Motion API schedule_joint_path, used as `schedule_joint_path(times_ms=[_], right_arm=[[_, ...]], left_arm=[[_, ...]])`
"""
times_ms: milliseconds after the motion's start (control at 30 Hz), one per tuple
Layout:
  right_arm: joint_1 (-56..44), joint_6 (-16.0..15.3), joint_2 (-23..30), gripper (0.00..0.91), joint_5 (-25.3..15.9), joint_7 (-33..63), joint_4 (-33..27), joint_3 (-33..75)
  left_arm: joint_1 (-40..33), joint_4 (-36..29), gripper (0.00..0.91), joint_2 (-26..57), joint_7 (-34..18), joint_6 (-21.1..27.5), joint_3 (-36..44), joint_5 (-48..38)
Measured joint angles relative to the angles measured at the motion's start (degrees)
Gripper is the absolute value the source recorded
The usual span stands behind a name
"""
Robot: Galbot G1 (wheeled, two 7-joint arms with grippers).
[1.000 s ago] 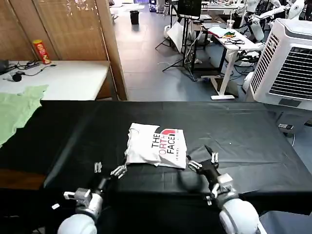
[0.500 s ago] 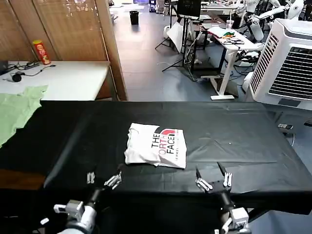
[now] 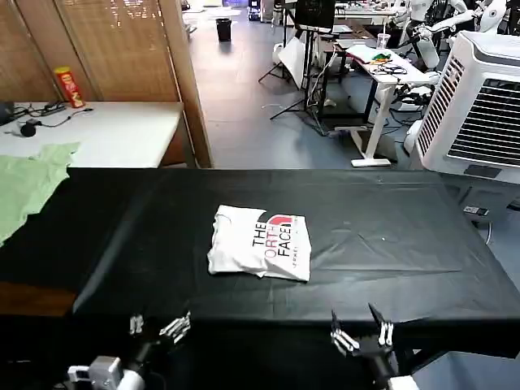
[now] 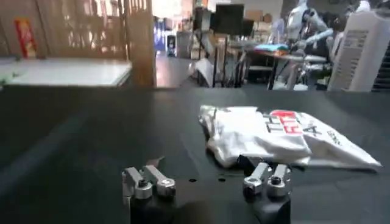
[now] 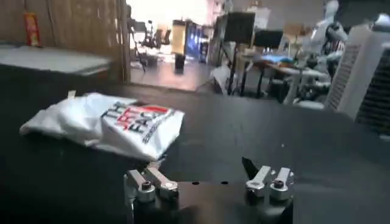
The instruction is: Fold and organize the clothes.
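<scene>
White T-shirt (image 3: 259, 243) lies folded in compact rectangle at centre of black table (image 3: 406, 219), logo print up.

Left tool (image 3: 154, 328) at 7 o'clock from shirt, near table edge, fingers apart, empty. Right tool (image 3: 363, 336) at 5 o'clock, fingers apart, empty.

Step judged: fold complete, release stage. Next move calls for parking arms or shifting bundle aside.

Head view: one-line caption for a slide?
Folded white T-shirt lies logo-up on the black table; left tool and right tool sit open at the near edge, touching nothing.
</scene>
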Motion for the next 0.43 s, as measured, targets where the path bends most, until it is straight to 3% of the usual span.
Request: schedule_joint_path(times_ms=[167,433], right_arm=[[-1.96,-3.74,0.87,0.878,1.39,1.27,1.68,-0.15],[-2.68,-4.08,0.96,0.878,1.4,1.19,2.12,-0.18]], left_arm=[[1.11,-1.85,0.878,0.12,-0.42,1.91,-1.71,-2.07],[1.48,-2.58,0.878,0.3,0.05,2.87,-2.84,-2.76]])
